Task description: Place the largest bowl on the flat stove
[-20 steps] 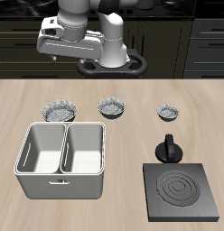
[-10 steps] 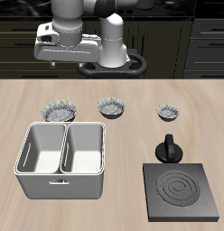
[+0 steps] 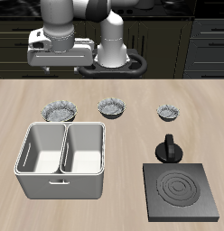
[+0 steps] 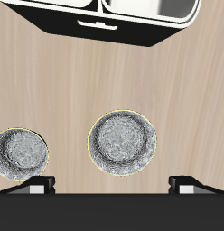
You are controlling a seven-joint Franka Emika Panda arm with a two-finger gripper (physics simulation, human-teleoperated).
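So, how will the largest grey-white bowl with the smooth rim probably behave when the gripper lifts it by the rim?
The largest grey-white bowl with the smooth rim looks stiff, like ceramic, so it should hold its shape. Its round edge gives the fingers a curved surface, so it may slip or tilt. It looks wide and shallow, so it should sit steadily on the dark grey flat stove.

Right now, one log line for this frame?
pre-grasp | gripper: open, above largest bowl, not touching | bowl: on table | flat stove: bare
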